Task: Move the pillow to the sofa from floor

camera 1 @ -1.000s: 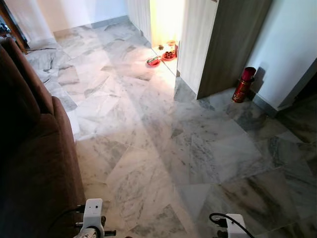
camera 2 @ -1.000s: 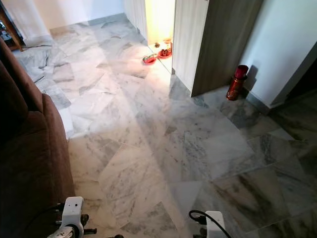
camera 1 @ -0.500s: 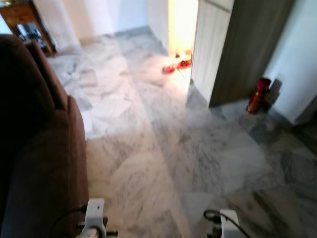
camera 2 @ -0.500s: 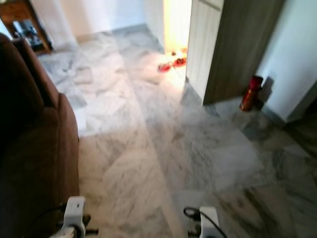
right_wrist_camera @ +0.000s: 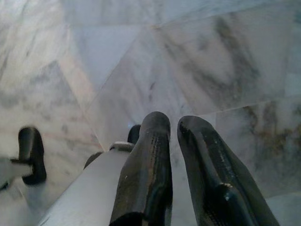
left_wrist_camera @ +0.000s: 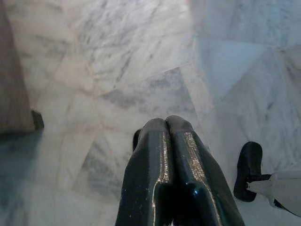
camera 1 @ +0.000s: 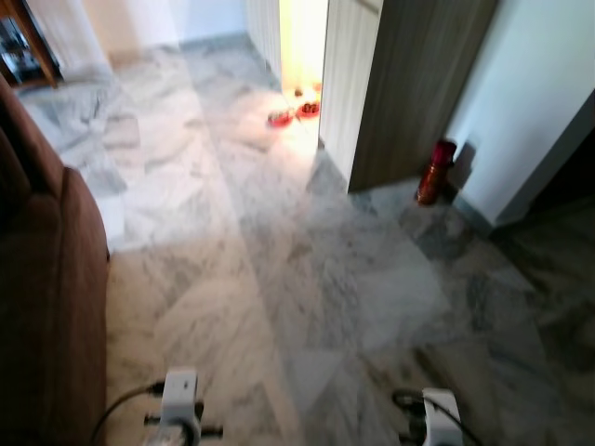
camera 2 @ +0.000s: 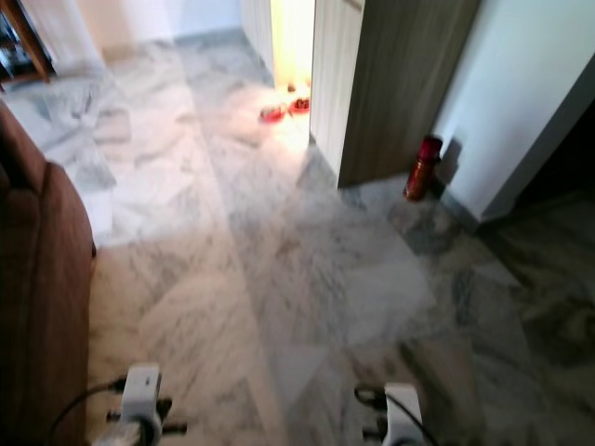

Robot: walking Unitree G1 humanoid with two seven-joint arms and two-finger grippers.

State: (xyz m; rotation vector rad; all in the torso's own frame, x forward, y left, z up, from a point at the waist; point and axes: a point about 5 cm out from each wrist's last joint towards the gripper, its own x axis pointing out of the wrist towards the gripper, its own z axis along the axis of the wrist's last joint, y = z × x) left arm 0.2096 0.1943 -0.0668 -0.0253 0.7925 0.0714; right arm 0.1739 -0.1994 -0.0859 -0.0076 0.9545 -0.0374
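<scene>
- Left gripper (left_wrist_camera: 165,123) hangs low over the marble floor (camera 1: 307,279) with its two black fingers pressed together, clenched on nothing; from its wrist camera I see a dark sofa corner (left_wrist_camera: 16,94) at the frame's edge
- Right gripper (right_wrist_camera: 174,125) also hangs over the floor, a narrow gap between its fingers, empty; its wrist camera gives me bare tiles and a silver limb (right_wrist_camera: 89,188) beside the fingers
- From the head cameras I get what the wrists lack: the brown sofa (camera 1: 42,279) on my left; a wood-panelled partition (camera 1: 409,84) ahead; a red cylinder (camera 1: 434,171) standing at its foot by the white wall (camera 1: 530,84); red dishes (camera 1: 292,113) on the floor in a bright doorway
- Both wrist housings (camera 1: 179,409) sit at the lower edge of the head views
- I cannot find the pillow in any camera; no writing or labels are readable
</scene>
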